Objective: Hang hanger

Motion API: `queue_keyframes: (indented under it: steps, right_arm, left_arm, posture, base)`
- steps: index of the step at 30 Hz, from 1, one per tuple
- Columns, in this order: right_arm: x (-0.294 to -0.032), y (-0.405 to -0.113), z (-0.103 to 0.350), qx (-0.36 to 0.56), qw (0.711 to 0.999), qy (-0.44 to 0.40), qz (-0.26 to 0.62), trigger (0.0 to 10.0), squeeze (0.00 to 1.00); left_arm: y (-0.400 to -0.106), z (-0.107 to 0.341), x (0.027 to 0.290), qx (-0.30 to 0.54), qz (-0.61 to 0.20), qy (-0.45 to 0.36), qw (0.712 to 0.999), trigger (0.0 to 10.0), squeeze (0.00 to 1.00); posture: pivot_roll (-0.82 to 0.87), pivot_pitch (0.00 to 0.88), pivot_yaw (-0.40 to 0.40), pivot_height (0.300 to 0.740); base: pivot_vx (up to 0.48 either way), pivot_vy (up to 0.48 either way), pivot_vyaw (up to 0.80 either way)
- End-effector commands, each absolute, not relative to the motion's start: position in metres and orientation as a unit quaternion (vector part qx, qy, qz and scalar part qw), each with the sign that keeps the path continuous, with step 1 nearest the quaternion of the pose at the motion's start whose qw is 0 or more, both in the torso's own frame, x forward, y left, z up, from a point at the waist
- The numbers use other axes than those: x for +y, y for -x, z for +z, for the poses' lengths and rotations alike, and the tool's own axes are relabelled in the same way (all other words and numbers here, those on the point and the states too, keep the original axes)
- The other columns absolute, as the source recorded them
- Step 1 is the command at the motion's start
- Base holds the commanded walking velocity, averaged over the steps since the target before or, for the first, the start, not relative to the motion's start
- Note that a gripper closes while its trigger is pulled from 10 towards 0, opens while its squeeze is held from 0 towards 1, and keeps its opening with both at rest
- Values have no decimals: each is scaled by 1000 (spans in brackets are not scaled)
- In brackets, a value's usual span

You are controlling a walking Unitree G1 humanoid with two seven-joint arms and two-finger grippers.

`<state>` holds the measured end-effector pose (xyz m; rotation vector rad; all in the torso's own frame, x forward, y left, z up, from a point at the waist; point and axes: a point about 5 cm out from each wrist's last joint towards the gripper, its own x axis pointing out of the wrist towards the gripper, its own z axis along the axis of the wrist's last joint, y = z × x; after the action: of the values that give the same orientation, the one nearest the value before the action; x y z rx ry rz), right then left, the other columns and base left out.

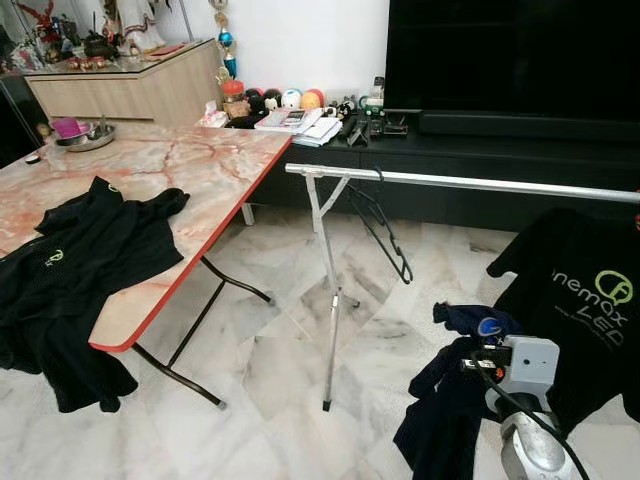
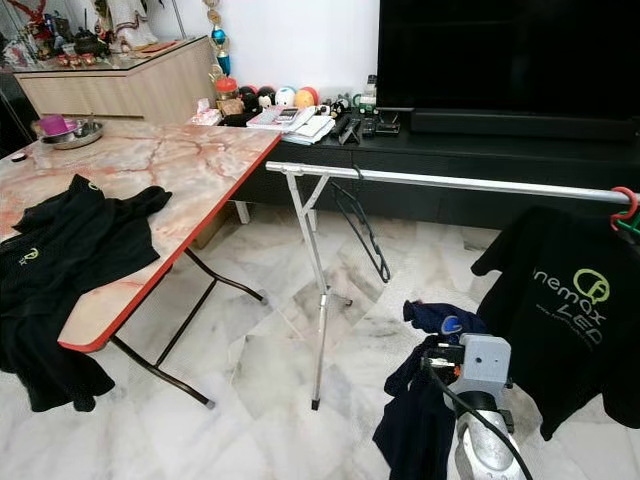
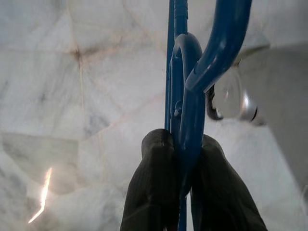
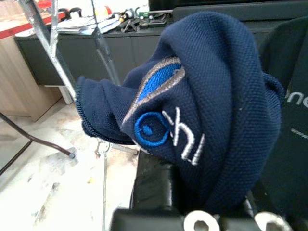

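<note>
A blue plastic hanger [image 3: 185,86] is pinched by its neck in my left gripper [image 3: 180,142], which is shut on it above the marble floor. My right gripper [image 1: 482,335] is low at the right, shut on a navy polo shirt [image 1: 450,390] that drapes over its fingers and hangs down. The shirt's blue logo [image 4: 154,127] faces the right wrist camera. Ahead of me a silver clothes rail [image 1: 470,182] spans to the right. An empty black hanger [image 1: 385,230] hangs on it near its left end, and a black T-shirt [image 1: 580,300] hangs at its right end.
A marble-topped folding table [image 1: 200,170] with a red edge stands at the left, with black shirts [image 1: 90,260] lying on it. The rail's upright leg [image 1: 330,300] stands mid-floor. A dark TV console [image 1: 500,150] runs behind. A red hanger hook [image 2: 625,205] sits on the rail's right end.
</note>
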<state>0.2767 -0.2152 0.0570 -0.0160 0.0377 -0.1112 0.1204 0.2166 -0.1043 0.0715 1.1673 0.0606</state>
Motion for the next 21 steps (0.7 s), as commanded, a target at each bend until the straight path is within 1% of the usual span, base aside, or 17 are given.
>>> queue_keyframes:
  steps: [1, 4, 6, 9, 10, 12, 13, 14, 15, 18, 21]
  right_arm:
    - [-205, -281, 64, 7, 999, 6, -41, 10000, 0]
    - [-198, -286, 68, 8, 1000, 6, -27, 10000, 0]
    - [-193, -287, 71, 4, 1000, 19, -11, 10000, 0]
    - [-192, -286, 73, 0, 1000, 19, -9, 10000, 0]
    - [-192, -286, 73, 0, 1000, 19, -9, 10000, 0]
    - [-192, -285, 73, 1, 1000, 17, -10, 10000, 0]
    - [-192, -285, 73, 1, 1000, 17, -10, 10000, 0]
    - [-191, -284, 71, 6, 1000, 17, -7, 10000, 0]
    - [-189, -284, 70, 8, 1000, 18, -3, 10000, 0]
    - [-186, -285, 72, 6, 1000, 21, 1, 10000, 0]
    - [-182, -287, 74, 3, 1000, 25, 8, 10000, 0]
  left_arm:
    - [-119, -105, 217, 553, 34, -43, 831, 10000, 0]
    - [-119, -106, 210, 556, 26, -48, 830, 10000, 0]
    - [-117, -107, 211, 562, 28, -51, 825, 10000, 0]
    - [-110, -106, 226, 568, 35, -53, 821, 10000, 0]
    - [-110, -106, 226, 568, 35, -53, 821, 10000, 0]
    - [-105, -103, 243, 571, 44, -56, 818, 10000, 0]
    - [-105, -103, 243, 571, 44, -56, 818, 10000, 0]
    - [-104, -100, 254, 571, 51, -56, 818, 10000, 0]
    - [-104, -98, 259, 570, 55, -55, 818, 10000, 0]
    - [-105, -97, 261, 568, 53, -58, 819, 10000, 0]
    - [-109, -100, 250, 566, 43, -56, 822, 10000, 0]
  posture:
    - [69, 0, 44, 740]
    - [72, 0, 31, 740]
    - [66, 0, 28, 740]
    - [66, 0, 24, 740]
    - [66, 0, 24, 740]
    - [82, 0, 19, 740]
    - [82, 0, 19, 740]
    - [87, 0, 16, 740]
    - [92, 0, 13, 740]
    - [93, 0, 12, 740]
    - [91, 0, 13, 740]
  base:
    - [0, 401, 0]
    - [0, 439, 0]
    - [0, 476, 0]
    - [0, 476, 0]
    - [0, 476, 0]
    - [0, 476, 0]
    - [0, 476, 0]
    - [0, 476, 0]
    - [0, 476, 0]
    - [0, 476, 0]
    - [0, 476, 0]
